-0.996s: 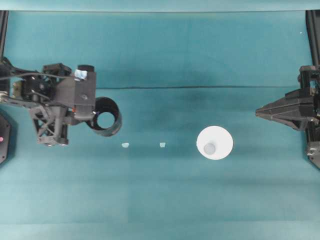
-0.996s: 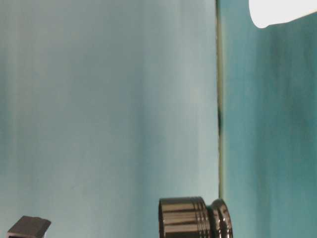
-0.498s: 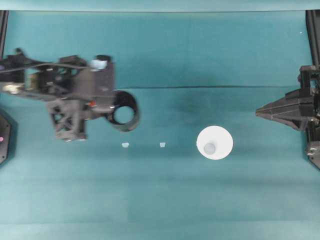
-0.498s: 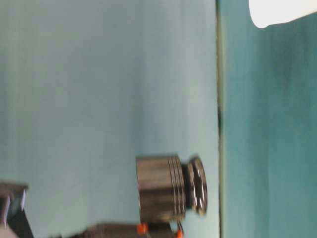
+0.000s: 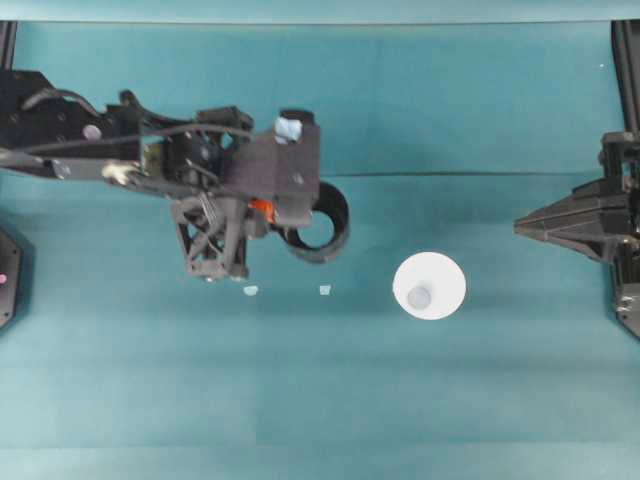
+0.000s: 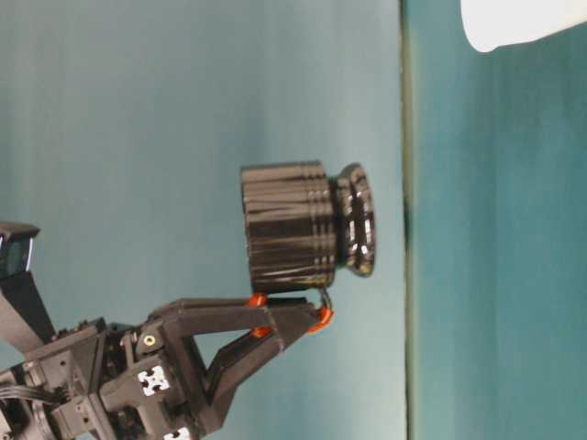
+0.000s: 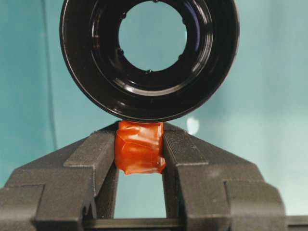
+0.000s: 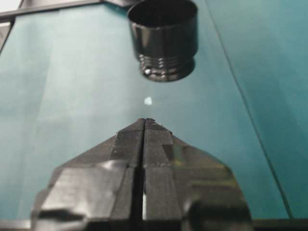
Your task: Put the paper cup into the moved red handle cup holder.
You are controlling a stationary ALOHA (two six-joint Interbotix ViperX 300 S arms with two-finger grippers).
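The glossy black red handle cup holder hangs upright a little above the table, left of the paper cup. My left gripper is shut on its red-orange tab, one finger on each side. From table level the holder floats clear of the cloth, with the left gripper beneath its side. The white paper cup stands alone on the table. At the right edge, my right gripper is shut with nothing in it. The right wrist view has that gripper pointing toward the holder.
Two small white marks lie on the teal cloth below the holder. A dark seam runs across the table behind it. The left arm's body stretches over the table's left half.
My left arm has carried the holder to the right, toward the paper cup, and lifted it off the table. The paper cup and the right arm have not moved.
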